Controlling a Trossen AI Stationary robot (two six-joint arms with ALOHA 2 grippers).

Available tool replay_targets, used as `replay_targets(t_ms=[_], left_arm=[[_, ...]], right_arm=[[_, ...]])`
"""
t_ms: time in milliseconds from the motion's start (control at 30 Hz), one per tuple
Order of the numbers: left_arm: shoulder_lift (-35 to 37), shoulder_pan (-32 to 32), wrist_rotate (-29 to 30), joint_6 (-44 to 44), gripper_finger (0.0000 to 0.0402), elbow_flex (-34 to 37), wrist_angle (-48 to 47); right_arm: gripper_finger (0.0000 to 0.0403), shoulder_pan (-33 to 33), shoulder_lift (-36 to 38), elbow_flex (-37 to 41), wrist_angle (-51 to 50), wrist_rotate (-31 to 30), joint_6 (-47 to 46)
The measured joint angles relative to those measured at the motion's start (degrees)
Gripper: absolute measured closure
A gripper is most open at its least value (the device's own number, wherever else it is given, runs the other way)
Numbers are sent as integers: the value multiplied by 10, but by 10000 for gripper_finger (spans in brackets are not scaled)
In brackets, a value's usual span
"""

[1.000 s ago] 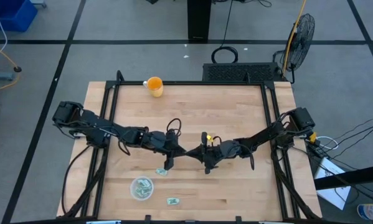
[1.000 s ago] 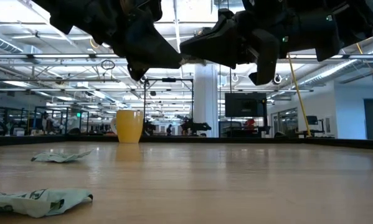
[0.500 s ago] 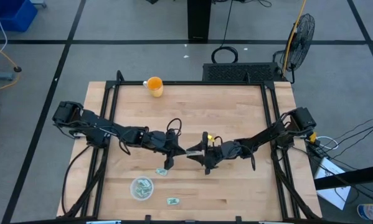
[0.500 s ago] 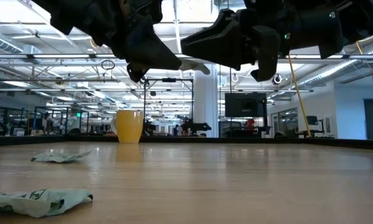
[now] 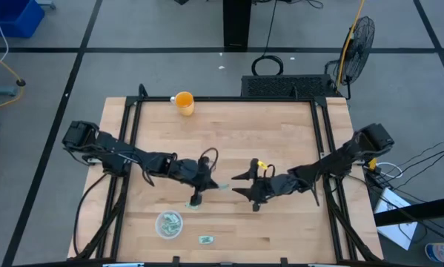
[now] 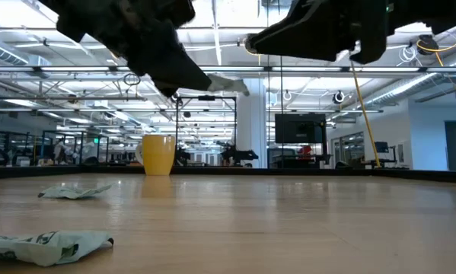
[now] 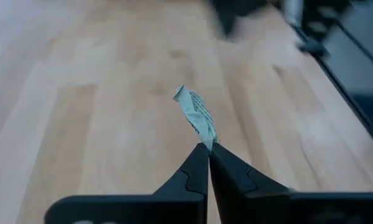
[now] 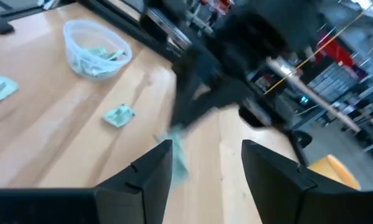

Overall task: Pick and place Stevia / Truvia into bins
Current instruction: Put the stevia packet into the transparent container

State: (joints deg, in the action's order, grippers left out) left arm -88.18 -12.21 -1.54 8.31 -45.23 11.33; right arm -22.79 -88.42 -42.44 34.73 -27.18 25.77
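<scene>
One sachet (image 7: 197, 117) pinched in left pincer (image 7: 208, 148); right pincer (image 8: 205, 155) spread.

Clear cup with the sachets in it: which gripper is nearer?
Left. The left gripper, shut on a sachet, hangs up and to the right of the clear cup in the high view. The right gripper, open, is farther right still.

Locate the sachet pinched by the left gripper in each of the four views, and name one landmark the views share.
High view: held sachet at table centre, at the left gripper's tip.
Low view: pale strip up top, above the table.
Left wrist view: crumpled sachet rising from the shut fingers.
Right wrist view: blurred green strip between the right gripper's open fingers.
Shared landmark: orange cup.
</scene>
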Motion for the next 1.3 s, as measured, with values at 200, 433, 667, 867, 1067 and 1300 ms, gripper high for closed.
replay_targets(t_ms=[200, 433, 667, 867, 1067, 1300], left_arm=[[0, -46, 3, -111, 388, 0, -1], [0, -91, 45, -116, 384, 0, -4], [16, -129, 52, -74, 392, 0, -41], [79, -192, 101, 64, 396, 0, -217], [125, -287, 113, 273, 395, 0, -305], [120, -402, 140, 539, 388, 0, -397]], right_arm=[[221, -3, 31, 0, -46, 0, -26], [222, -3, 33, 0, -50, 0, -26], [221, -3, 33, 0, -52, 2, -30], [221, -3, 33, 0, -65, 2, -63], [220, -2, 33, 0, -64, 2, -62], [220, 0, 33, 0, -64, 3, -69]])
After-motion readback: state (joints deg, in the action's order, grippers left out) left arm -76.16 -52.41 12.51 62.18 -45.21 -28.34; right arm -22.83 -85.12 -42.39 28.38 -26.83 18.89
